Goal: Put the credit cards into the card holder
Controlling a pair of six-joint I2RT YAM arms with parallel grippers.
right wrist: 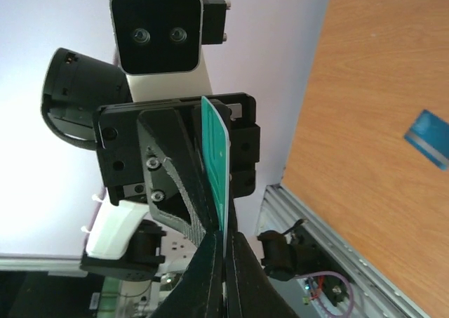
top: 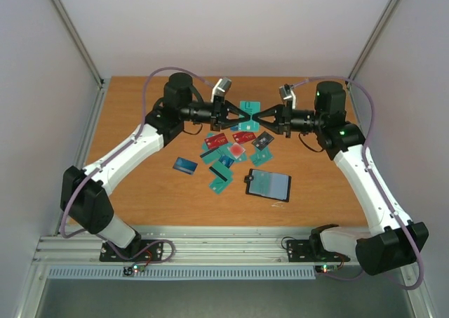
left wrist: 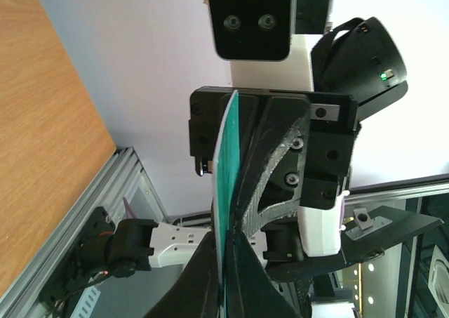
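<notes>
One teal credit card (top: 249, 109) is held in the air above the table, pinched from both sides. My left gripper (top: 243, 116) is shut on its left edge and my right gripper (top: 257, 116) is shut on its right edge, tips facing each other. The card stands edge-on between the left fingers in the left wrist view (left wrist: 227, 184) and between the right fingers in the right wrist view (right wrist: 217, 156). The black card holder (top: 268, 184) lies open on the table, teal-grey inside up. Several cards lie below the grippers: red ones (top: 216, 140), a dark grey one (top: 263, 140), teal ones (top: 219, 184).
A blue card (top: 185, 166) lies apart at the left of the pile; it also shows in the right wrist view (right wrist: 428, 137). A small pale sliver (top: 279, 205) lies just in front of the holder. White walls enclose the wooden table; an aluminium rail (top: 224, 248) runs along the near edge.
</notes>
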